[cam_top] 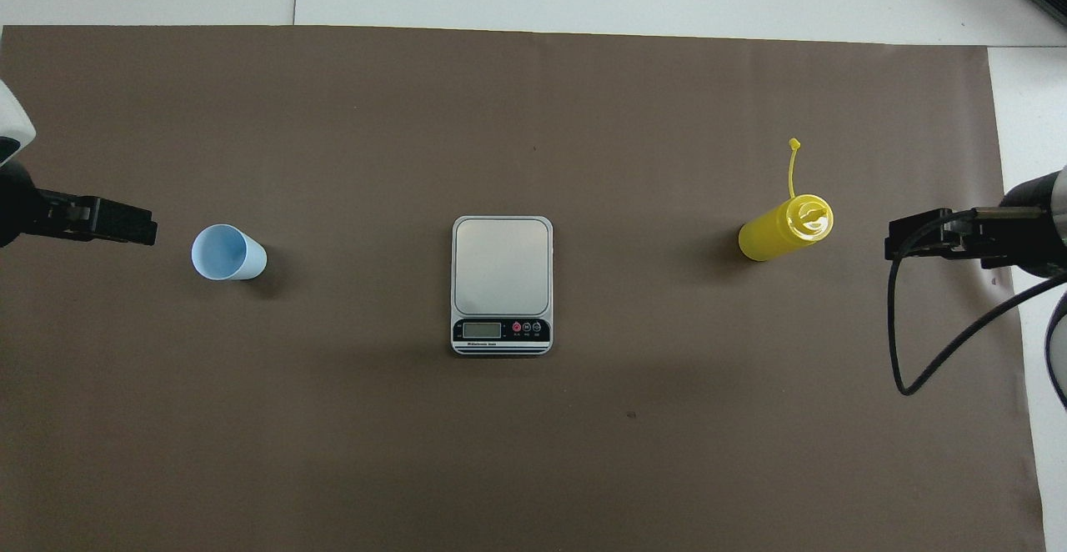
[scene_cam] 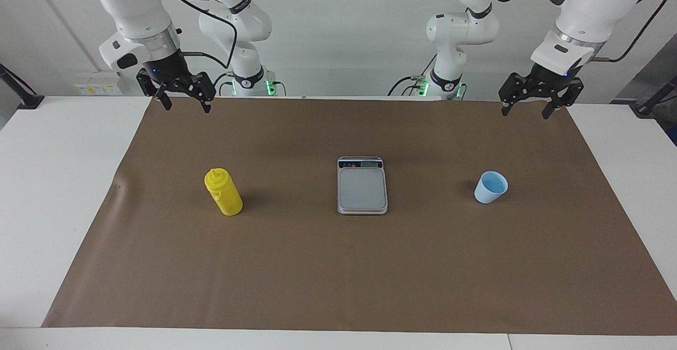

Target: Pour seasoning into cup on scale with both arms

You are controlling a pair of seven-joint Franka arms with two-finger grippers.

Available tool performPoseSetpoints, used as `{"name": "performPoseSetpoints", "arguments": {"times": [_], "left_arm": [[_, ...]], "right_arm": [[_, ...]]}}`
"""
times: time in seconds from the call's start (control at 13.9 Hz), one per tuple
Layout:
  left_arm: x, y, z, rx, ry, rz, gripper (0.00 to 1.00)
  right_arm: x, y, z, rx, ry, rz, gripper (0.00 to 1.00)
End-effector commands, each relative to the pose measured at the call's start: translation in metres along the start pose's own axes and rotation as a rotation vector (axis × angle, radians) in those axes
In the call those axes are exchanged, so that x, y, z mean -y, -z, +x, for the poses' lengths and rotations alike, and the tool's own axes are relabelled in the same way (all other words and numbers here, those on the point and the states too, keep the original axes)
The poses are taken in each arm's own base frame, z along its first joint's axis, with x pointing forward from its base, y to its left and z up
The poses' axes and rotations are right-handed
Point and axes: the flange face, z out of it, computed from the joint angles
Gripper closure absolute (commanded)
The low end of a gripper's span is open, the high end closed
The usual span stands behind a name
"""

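Observation:
The silver-grey scale (scene_cam: pixel 362 189) (cam_top: pixel 502 278) lies in the middle of the brown mat with its display strip toward the robots and its plate bare. The light blue cup (scene_cam: pixel 491 187) (cam_top: pixel 227 253) stands upright on the mat toward the left arm's end, apart from the scale. The yellow seasoning bottle (scene_cam: pixel 223 192) (cam_top: pixel 785 229) stands upright toward the right arm's end, its tethered cap off the nozzle. My left gripper (scene_cam: pixel 526 111) (cam_top: pixel 125 223) hangs open and empty, raised at the cup's end. My right gripper (scene_cam: pixel 185 104) (cam_top: pixel 917 235) hangs open and empty, raised at the bottle's end.
The brown mat (scene_cam: pixel 338 276) covers most of the white table (scene_cam: pixel 58 181). A black cable (cam_top: pixel 934 360) loops down from the right arm over the mat's edge.

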Motion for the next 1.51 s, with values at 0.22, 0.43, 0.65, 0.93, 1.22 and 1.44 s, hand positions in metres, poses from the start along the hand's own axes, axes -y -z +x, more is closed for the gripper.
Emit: {"name": "performPoseSetpoints", "arguments": {"times": [0.22, 0.43, 0.65, 0.93, 1.22, 1.44], "left_arm": [[0.003, 0.004, -0.006, 0.009, 0.006, 0.008, 0.00], [0.003, 0.003, -0.005, 0.007, 0.004, 0.008, 0.00], [0.003, 0.004, -0.006, 0.004, 0.004, 0.008, 0.00], [0.013, -0.005, -0.008, -0.019, 0.029, 0.011, 0.00], [0.034, -0.033, -0.005, -0.047, 0.073, 0.012, 0.00], [0.052, -0.070, 0.002, -0.057, 0.115, 0.006, 0.00]], "right_arm": [[-0.002, 0.001, -0.007, 0.005, -0.017, 0.019, 0.00], [-0.002, 0.001, -0.007, 0.005, -0.017, 0.019, 0.00], [-0.003, 0.001, -0.007, 0.005, -0.019, 0.019, 0.00], [-0.002, 0.001, -0.007, 0.005, -0.017, 0.019, 0.00], [-0.003, 0.001, -0.007, 0.005, -0.019, 0.019, 0.00], [-0.002, 0.001, -0.007, 0.005, -0.017, 0.019, 0.00]]}}
